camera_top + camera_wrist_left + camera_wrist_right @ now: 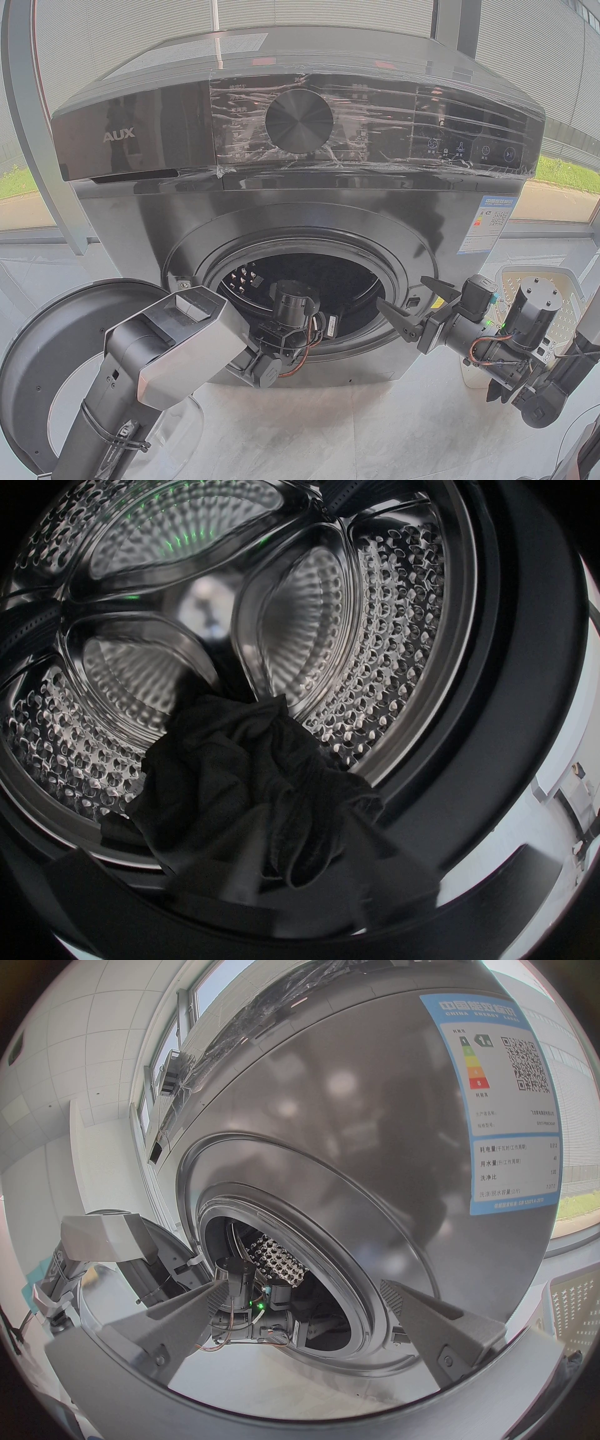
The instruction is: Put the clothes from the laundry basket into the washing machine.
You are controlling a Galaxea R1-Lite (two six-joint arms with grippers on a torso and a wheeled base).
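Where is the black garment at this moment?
The black garment is bunched inside the washing machine, just past the door seal against the perforated drum, seen in the left wrist view; the opening lies centre in the head view.

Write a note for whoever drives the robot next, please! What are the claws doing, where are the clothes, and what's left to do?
Left claw: in the washer's opening, at a black cloth lying at the front of the drum; can't tell if it grips.
Right claw: open, empty, in front of the washer, right of the opening.
Door: open, at the washer's left.
Basket: on the floor, right of the washer.
Done: one black cloth is in the drum.
To do: check the basket, whose inside is hidden, and load any clothes there.
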